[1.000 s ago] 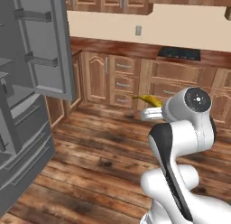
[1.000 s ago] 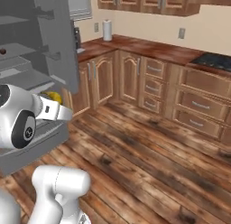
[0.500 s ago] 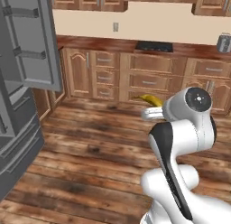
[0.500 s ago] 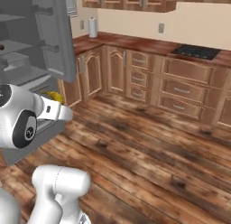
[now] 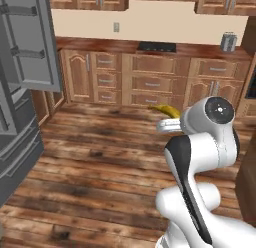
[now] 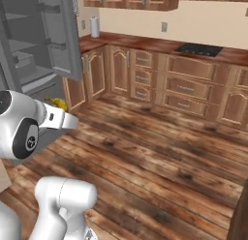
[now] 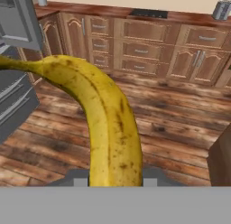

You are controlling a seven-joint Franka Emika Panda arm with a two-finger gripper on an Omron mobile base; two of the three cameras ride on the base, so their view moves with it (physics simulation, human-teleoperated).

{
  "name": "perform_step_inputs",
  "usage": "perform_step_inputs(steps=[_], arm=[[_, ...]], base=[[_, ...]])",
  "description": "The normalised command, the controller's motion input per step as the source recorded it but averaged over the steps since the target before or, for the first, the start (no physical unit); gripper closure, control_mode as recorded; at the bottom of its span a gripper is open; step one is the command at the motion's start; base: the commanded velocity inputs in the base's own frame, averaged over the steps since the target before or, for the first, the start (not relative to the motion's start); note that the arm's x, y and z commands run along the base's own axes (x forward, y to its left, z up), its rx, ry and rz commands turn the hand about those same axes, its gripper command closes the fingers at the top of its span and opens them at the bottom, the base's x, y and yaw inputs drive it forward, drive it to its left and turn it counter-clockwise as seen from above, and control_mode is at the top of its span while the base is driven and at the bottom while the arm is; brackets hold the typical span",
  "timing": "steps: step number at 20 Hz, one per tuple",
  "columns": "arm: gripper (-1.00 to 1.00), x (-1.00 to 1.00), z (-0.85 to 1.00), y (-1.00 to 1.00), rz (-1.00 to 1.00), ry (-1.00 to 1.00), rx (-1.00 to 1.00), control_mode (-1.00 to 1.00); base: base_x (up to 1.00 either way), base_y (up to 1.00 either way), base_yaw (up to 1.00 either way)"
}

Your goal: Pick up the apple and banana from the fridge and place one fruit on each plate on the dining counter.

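The hand view shows a speckled yellow banana (image 7: 108, 123) up close, clamped in the closed gripper (image 7: 110, 175) and curving up to the left. The left base view shows the banana's (image 5: 166, 110) tip poking past the white arm (image 5: 200, 142), above the wooden floor (image 5: 100, 162). The right base view shows the open grey fridge (image 6: 36, 55), with shelves and door bins whose contents cannot be made out.

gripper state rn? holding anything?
Gripper: shut on the banana.
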Motion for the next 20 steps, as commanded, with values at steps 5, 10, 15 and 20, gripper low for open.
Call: perform_step_inputs(steps=[5,10,15,20], arm=[[1.00,0.00,0.00,0.00,0.00,0.00,0.00,1.00],[1.00,0.00,0.00,0.00,0.00,0.00,0.00,1.00],[1.00,0.00,0.00,0.00,0.00,0.00,0.00,1.00],[1.00,0.00,0.00,0.00,0.00,0.00,0.00,1.00]], base=[[-0.55,-0.49,-0.09],[-0.69,-0.58,-0.15],[-0.85,-0.48,-0.18],[-0.85,-0.34,-0.19]])
